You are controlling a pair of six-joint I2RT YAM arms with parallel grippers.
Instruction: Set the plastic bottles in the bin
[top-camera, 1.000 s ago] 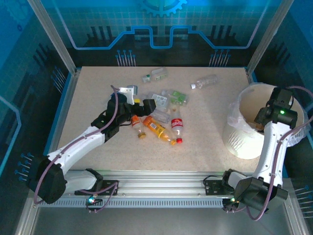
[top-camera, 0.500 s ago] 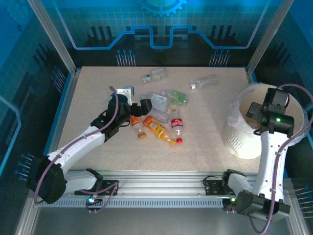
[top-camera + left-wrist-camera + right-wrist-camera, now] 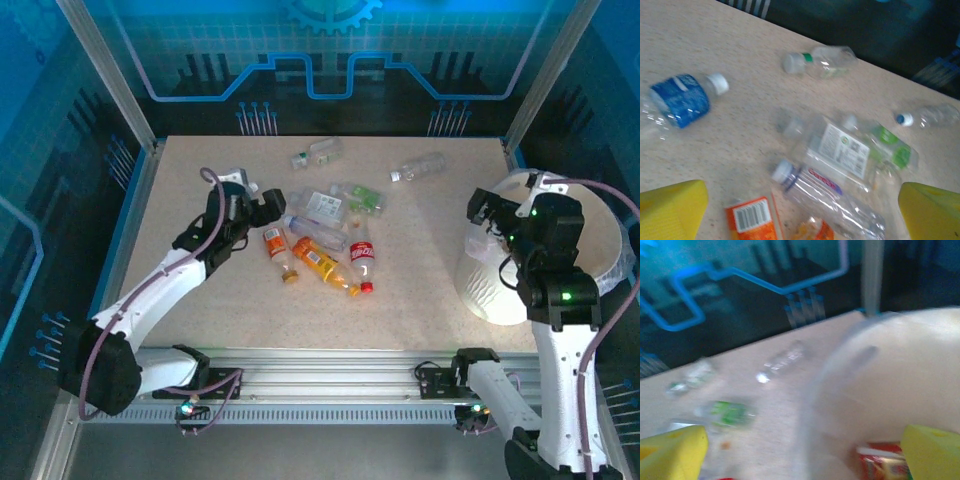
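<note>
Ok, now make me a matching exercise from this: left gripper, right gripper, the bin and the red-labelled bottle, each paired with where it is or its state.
1 left gripper
2 right gripper
3 bin
4 red-labelled bottle

A lying on the table, cap toward the near edge
B open, at the bin's rim
C open, above the heap of bottles
D standing upright at the table's right side

Pairs: 1-C, 2-B, 3-D, 4-A
</note>
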